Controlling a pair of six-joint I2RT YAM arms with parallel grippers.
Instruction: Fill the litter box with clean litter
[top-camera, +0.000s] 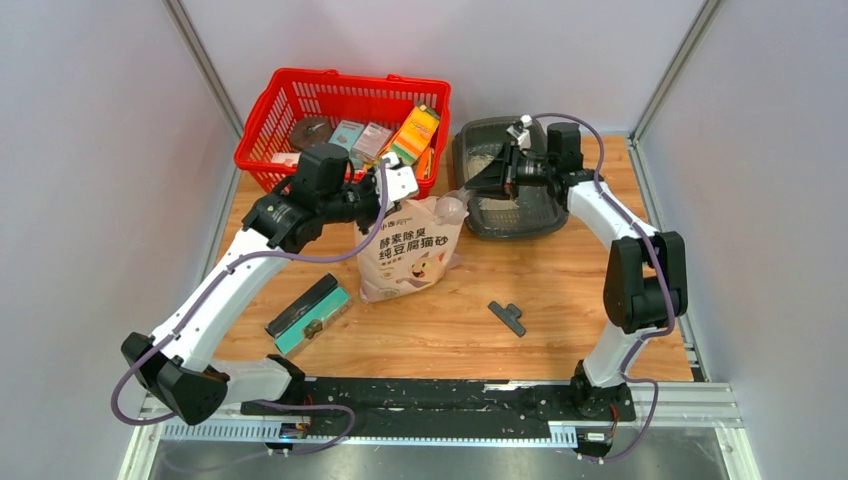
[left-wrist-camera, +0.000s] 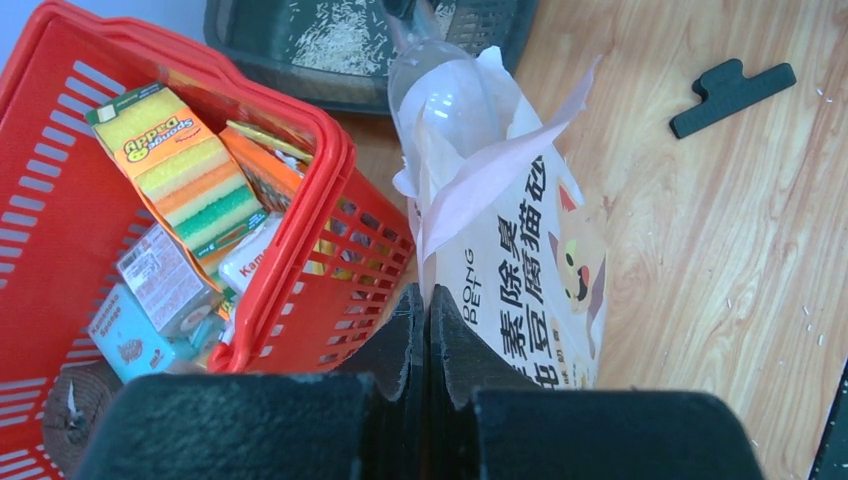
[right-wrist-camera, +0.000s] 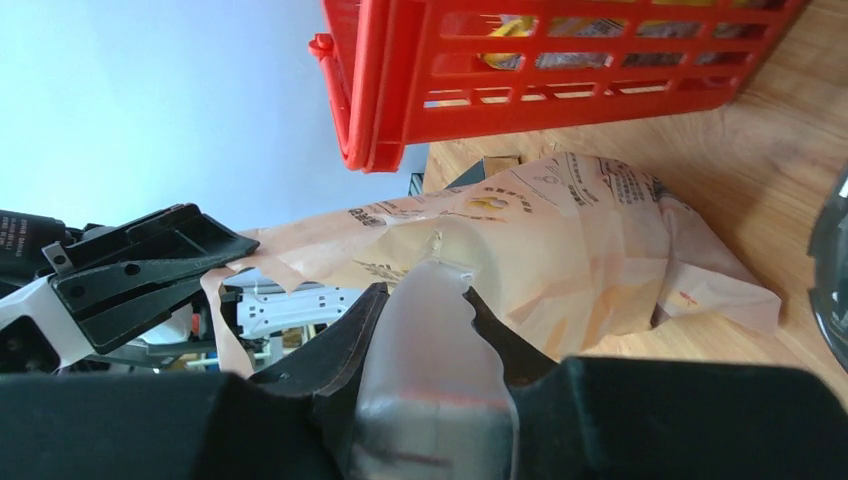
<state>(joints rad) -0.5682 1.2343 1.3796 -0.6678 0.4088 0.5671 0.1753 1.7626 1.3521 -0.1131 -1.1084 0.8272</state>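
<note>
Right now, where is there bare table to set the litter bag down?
Bare wood lies between the litter bag, the black clip and the right arm, and along the near edge between the teal box and the clip. The back is crowded: red basket, litter box, left gripper, right gripper.
</note>
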